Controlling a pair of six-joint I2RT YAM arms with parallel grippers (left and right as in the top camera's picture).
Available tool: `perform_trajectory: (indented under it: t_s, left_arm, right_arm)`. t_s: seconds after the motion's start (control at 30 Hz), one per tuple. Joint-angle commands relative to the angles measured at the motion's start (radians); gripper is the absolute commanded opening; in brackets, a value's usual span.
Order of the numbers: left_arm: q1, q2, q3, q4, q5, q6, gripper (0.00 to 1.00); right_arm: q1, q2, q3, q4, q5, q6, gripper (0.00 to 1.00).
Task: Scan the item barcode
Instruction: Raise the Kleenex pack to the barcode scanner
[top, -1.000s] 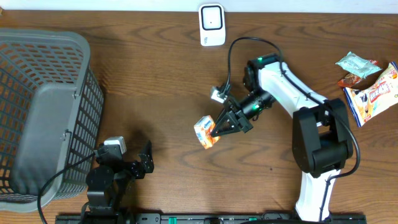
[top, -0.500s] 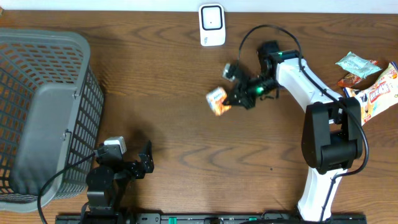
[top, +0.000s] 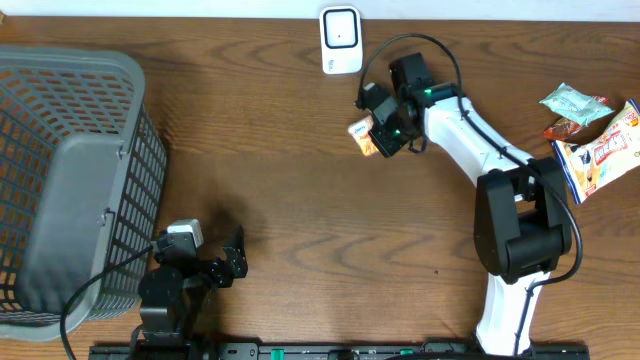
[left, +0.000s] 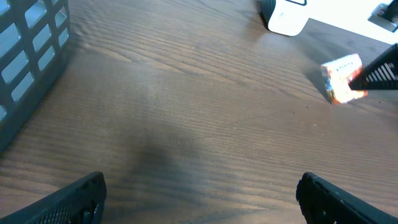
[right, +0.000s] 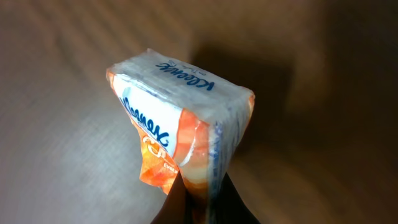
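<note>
- I had the right jaws clenched on the pack (top: 362, 136), held clear of the tabletop (top: 250, 150) near the scanner (top: 341, 40), so its barcode could face it.
- My left jaws stood spread and empty, idle by the basket (top: 140, 130).

An orange-and-white tissue pack (right: 180, 124), lettered in blue, is pictured against a dark brown, wood-grained table (top: 250, 150). A white scanner (top: 341, 40), a grey lattice-walled basket (top: 140, 170), a pale green packet (top: 572, 102) and a red-printed white packet (top: 600, 150) are seen.
</note>
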Motion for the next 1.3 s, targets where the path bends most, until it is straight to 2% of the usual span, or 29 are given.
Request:
perform_trajectory:
  t_s: [0.0, 0.3, 0.93, 1.07, 1.27]
  left_arm:
    - [-0.003, -0.002, -0.014, -0.015, 0.009, -0.01, 0.98]
    - [-0.003, -0.002, -0.014, -0.015, 0.009, -0.01, 0.98]
    - [-0.003, -0.002, -0.014, -0.015, 0.009, -0.01, 0.98]
    - [-0.003, -0.002, -0.014, -0.015, 0.009, -0.01, 0.98]
    - [-0.003, -0.002, -0.014, -0.015, 0.009, -0.01, 0.98]
  right_arm:
    - [0.026, -0.029, 0.024, 0.041, 0.14, 0.028, 0.01]
    - [0.051, -0.029, 0.024, 0.189, 0.294, 0.028, 0.01]
    - [0.046, -0.028, 0.024, 0.388, 0.349, -0.003, 0.01]
    - [0.044, -0.028, 0.026, 0.442, 0.349, -0.039, 0.01]
    - [0.046, -0.027, 0.034, 0.571, 0.393, -0.168, 0.01]
